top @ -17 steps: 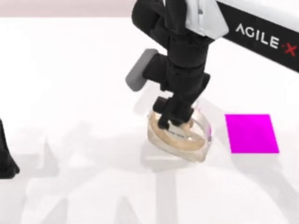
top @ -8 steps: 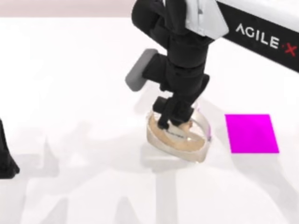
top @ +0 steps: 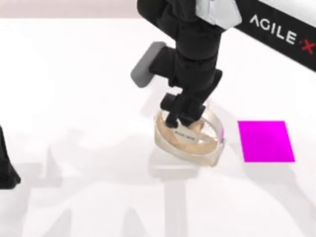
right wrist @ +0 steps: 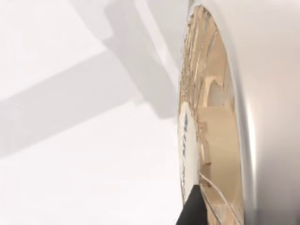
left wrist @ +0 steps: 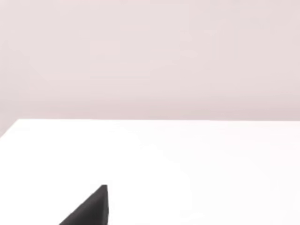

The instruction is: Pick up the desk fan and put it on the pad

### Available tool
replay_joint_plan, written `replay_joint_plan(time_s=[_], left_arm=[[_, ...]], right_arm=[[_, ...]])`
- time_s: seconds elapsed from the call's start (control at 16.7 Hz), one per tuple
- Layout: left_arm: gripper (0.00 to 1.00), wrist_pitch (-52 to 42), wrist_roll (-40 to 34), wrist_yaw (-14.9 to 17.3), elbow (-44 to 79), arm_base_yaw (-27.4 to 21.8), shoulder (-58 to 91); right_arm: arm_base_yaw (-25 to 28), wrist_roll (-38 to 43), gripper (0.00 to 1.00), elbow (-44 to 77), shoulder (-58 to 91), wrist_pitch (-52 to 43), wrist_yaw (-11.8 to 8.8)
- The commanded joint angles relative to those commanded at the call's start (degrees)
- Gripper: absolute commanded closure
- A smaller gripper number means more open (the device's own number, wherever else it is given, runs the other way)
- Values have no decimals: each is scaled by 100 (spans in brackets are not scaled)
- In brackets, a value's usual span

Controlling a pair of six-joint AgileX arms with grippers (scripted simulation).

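1. The desk fan [top: 190, 140] is sitting near the middle of the table [top: 74, 98], tilted, and it is the only fan I am seeing: cream translucent ring, tan blades, a pale oval label at the centre.
2. One pad [top: 266, 141], a flat magenta square, is lying to the right of the fan, close by but not touching it.
3. My right gripper [top: 181, 118] is reaching down from the far side with its fingers pinching the far rim of the fan's ring; the jaws are standing narrow, closed on that rim.
4. In the right wrist view the fan [right wrist: 211, 122] is filling the frame edge-on, with one dark fingertip [right wrist: 192, 208] showing against the blades; the other finger is not showing there.
5. My arm is covering the far part of the ring in the top view, so I cannot tell exactly how deep the fingers are sitting.
6. I cannot tell whether the fan's near edge is touching the table or hanging just above its shadow.
7. My left arm [top: 7, 168] is parked at the left edge of the table, mostly cut off; only a dark sliver [left wrist: 89, 208] is showing in its wrist view, so I cannot tell how its fingers are standing.
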Motion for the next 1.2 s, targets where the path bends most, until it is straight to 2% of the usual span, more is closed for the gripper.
replay_joint_plan(time_s=[0.3, 0.72, 0.96, 1.2], left_arm=[[0, 0, 0, 0, 0, 0, 0], [0, 0, 0, 0, 0, 0, 0], [0, 0, 0, 0, 0, 0, 0], [0, 0, 0, 0, 0, 0, 0]], right_arm=[[41, -22, 100, 924, 140, -746, 2], [-90, -225, 100, 761, 35, -698, 0], [-581, -1236, 100, 40, -382, -445, -3], [-1252, -2786, 100, -953, -1046, -20, -14]])
